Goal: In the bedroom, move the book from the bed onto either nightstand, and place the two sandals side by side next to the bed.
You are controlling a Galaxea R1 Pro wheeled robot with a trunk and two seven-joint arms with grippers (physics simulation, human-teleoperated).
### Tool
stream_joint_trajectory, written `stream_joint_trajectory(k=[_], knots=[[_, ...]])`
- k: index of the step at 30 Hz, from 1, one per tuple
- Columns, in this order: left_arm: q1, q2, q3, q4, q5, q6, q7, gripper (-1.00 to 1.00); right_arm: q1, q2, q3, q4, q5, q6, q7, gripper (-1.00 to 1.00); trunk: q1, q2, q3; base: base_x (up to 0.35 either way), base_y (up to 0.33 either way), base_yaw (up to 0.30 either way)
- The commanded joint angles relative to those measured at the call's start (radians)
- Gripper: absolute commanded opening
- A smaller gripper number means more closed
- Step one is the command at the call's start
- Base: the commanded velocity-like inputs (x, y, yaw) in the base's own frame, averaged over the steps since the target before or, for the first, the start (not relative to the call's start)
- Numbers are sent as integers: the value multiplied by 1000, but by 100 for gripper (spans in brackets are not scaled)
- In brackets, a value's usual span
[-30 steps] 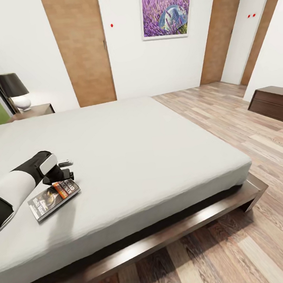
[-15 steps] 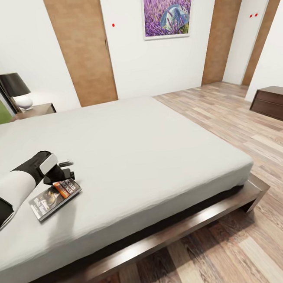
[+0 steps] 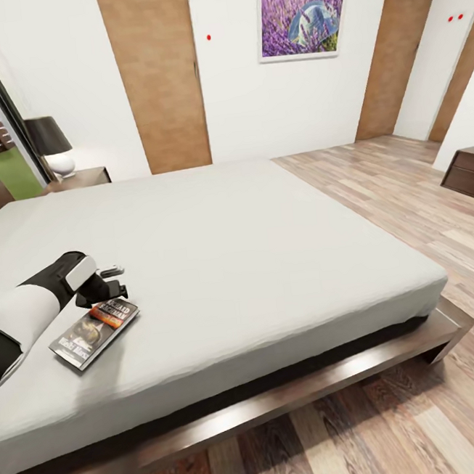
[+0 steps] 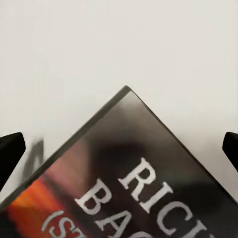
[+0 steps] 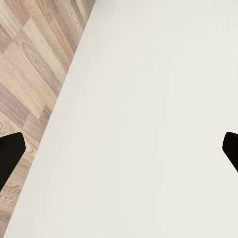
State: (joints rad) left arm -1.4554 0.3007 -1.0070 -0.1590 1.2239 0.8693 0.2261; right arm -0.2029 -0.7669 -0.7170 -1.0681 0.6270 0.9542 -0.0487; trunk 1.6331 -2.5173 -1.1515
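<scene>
Head view: book (image 3: 94, 333) flat on bed (image 3: 252, 243) near its front edge, unmoved to nightstand (image 3: 85, 178). Left gripper (image 3: 109, 282) beside it, jaws apart in wrist view; sandals unplaced.

One bed (image 3: 253, 250), one book (image 3: 94, 334), one nightstand (image 3: 81, 178), one lamp (image 3: 52, 143).

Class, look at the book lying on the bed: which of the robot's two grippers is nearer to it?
Left. The left gripper sits at the book's far edge, fingertips wide apart beside its corner. The right gripper, also open, looks down at the bed edge and floor, with no book near.
</scene>
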Motion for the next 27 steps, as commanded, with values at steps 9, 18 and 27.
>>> stream_joint_trajectory(k=[9,18,27], knots=[[4,2,-35,6,-24,10,12,100,0,0,1,0,-6,3,-5,100,0,0,-2,0,0,15],[4,2,-36,6,-24,10,12,100,-1,0,1,0,-6,3,-5,100,0,0,-2,0,0,2],[4,2,-36,6,-24,10,12,100,-1,0,1,0,-6,3,-5,100,0,0,-2,0,0,0]])
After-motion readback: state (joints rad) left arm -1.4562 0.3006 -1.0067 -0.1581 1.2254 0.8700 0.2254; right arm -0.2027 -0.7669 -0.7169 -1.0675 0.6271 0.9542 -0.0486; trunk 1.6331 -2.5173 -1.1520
